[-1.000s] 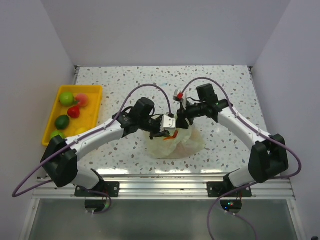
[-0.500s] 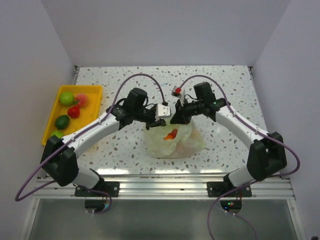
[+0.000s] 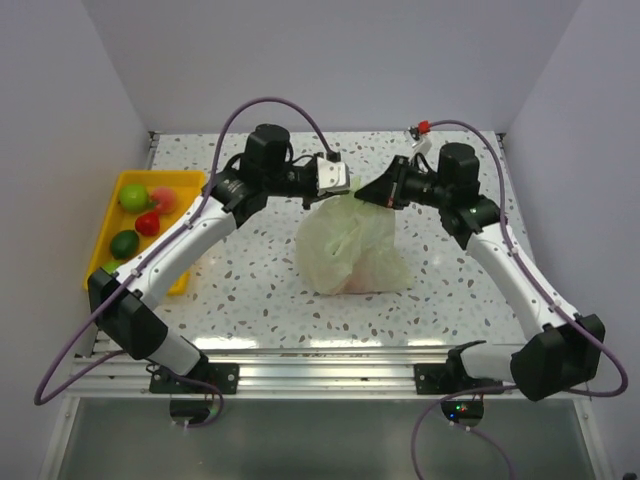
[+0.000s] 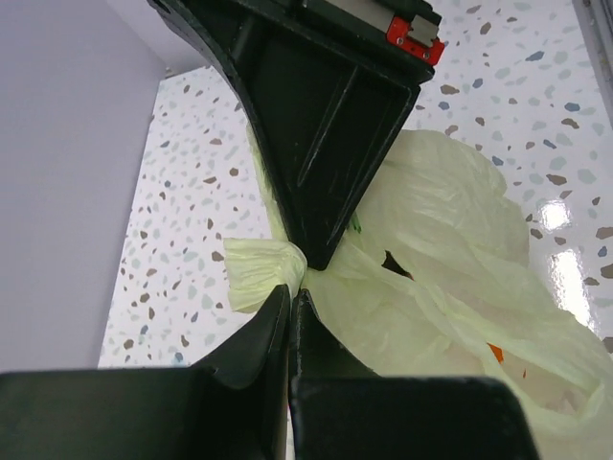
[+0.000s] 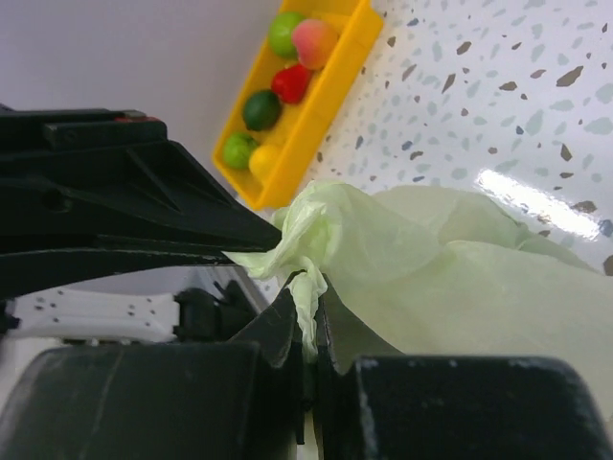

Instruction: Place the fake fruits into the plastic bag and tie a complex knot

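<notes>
Plastic bag neck — left gripper, right gripper clamped | tray: right wrist, top

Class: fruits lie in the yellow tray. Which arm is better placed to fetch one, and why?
Left, probably: the yellow tray of fake fruits lies on its side. Yet left gripper and right gripper both pinch the plastic bag.

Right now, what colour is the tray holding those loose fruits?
The tray is bright yellow, all one plain colour. It shows best in the top external view.
</notes>
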### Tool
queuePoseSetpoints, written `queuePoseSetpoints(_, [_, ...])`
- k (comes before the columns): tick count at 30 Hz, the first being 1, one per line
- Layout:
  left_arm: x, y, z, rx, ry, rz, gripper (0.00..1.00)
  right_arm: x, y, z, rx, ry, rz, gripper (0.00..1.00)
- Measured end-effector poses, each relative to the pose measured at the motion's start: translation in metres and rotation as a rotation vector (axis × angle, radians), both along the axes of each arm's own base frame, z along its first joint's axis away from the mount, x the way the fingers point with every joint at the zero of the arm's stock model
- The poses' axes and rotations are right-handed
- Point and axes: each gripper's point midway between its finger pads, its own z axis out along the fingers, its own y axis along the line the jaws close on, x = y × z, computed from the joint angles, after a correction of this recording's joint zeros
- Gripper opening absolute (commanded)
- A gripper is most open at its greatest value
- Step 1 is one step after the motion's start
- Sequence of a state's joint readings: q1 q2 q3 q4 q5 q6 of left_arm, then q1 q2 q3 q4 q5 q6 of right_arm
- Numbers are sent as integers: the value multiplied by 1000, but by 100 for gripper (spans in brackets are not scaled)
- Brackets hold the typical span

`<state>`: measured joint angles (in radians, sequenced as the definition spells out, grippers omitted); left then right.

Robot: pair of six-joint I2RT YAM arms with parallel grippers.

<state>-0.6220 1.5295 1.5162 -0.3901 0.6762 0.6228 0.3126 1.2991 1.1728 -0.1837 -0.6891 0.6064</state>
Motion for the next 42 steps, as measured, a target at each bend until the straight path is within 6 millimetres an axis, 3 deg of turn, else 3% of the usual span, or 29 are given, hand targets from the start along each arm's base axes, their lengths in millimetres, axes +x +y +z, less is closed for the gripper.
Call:
queuePoseSetpoints(6, [-6, -4, 16, -33, -19, -45, 0, -16, -12, 38, 103, 59, -125, 0])
queuePoseSetpoints(10, [-7, -6, 24, -44, -25, -56, 0, -23, -24, 52, 140, 79, -216, 0])
queuePoseSetpoints(13, [-4, -12, 41, -69, -47, -73, 0, -27, -30, 60, 172, 93, -266, 0])
queuePoseSetpoints(16, [3, -19, 55, -92, -62, -85, 0, -30, -35, 55, 188, 113, -302, 0])
queuePoseSetpoints(20, [9, -26, 57, -104, -44, -86, 0, -27, -39, 19, 173, 177, -346, 0])
queuePoseSetpoints(23, [7, -29, 45, -95, 9, -92, 0, -21, -40, -15, 165, 218, -376, 0])
queuePoseSetpoints(29, [-15, -25, -10, -40, 173, -113, 0, -17, -45, -51, 114, 208, -404, 0])
queuePoseSetpoints(33, [-64, -19, -54, 15, 269, -145, 0, -17, -44, -55, 86, 163, -379, 0])
queuePoseSetpoints(36, [-93, -28, -67, 24, 252, -167, 0, -25, -34, -53, 78, 142, -311, 0])
queuePoseSetpoints(42, [-101, -35, -83, 40, 227, -112, 0, -32, -33, -70, 54, 151, -282, 0])
